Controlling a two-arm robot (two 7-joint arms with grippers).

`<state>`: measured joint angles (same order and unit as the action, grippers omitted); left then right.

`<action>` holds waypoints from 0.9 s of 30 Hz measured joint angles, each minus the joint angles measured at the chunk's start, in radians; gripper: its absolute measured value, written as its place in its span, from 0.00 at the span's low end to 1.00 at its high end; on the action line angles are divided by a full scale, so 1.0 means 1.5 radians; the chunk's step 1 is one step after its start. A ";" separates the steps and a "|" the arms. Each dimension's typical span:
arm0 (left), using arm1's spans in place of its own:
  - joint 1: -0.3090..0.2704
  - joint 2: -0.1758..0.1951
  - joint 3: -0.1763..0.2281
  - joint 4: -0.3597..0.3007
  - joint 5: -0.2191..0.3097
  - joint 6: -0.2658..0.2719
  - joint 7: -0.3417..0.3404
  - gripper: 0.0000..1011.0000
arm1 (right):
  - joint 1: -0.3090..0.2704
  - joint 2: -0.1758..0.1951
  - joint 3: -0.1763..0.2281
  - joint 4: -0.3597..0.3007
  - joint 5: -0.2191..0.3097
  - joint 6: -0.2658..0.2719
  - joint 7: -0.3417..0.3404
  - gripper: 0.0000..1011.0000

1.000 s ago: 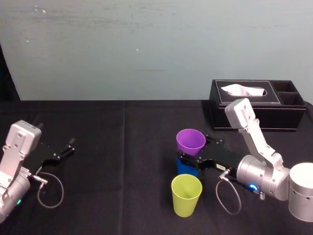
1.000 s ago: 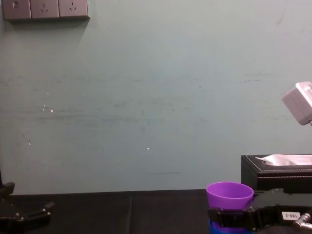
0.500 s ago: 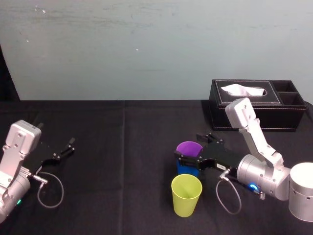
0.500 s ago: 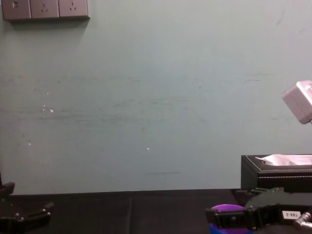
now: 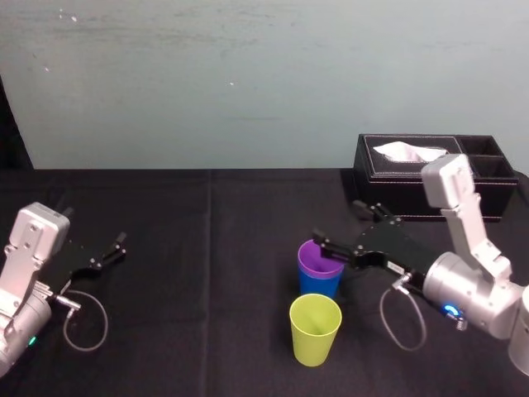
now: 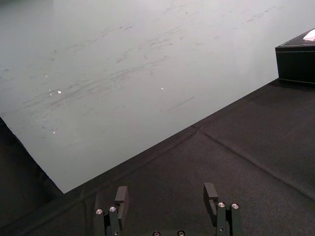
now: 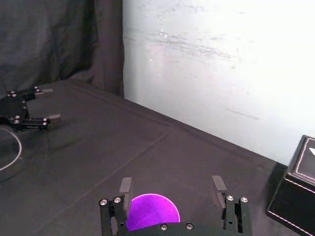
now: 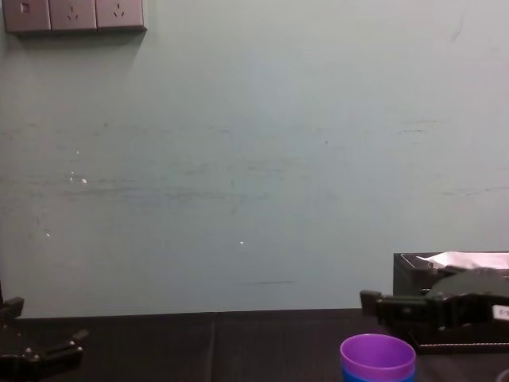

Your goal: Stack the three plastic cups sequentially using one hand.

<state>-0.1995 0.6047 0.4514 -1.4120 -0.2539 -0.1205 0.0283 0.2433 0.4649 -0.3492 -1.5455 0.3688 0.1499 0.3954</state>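
Two cups are nested right of the surface's (image 5: 207, 289) middle, the purple cup (image 5: 318, 255) inside the blue cup (image 5: 318, 284). The yellow-green cup (image 5: 315, 329) stands just nearer the front edge. The right gripper (image 5: 337, 225) hovers over the pair, jaws released; it should clear the purple rim, then close gently on the yellow-green cup. The left gripper (image 6: 165, 192) rests near the left edge, jaws apart

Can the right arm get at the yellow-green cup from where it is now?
Probably yes. The right tool hangs open just over the purple cup; the yellow-green cup stands in front of it, upright, with nothing over it.
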 joint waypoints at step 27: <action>0.000 0.000 0.000 0.000 0.000 0.000 0.000 0.99 | -0.264 0.178 0.086 -0.192 0.145 0.013 0.069 0.99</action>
<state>-0.1995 0.6047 0.4514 -1.4120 -0.2539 -0.1205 0.0283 -0.1530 0.7312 -0.2201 -1.8340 0.5857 0.1700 0.4987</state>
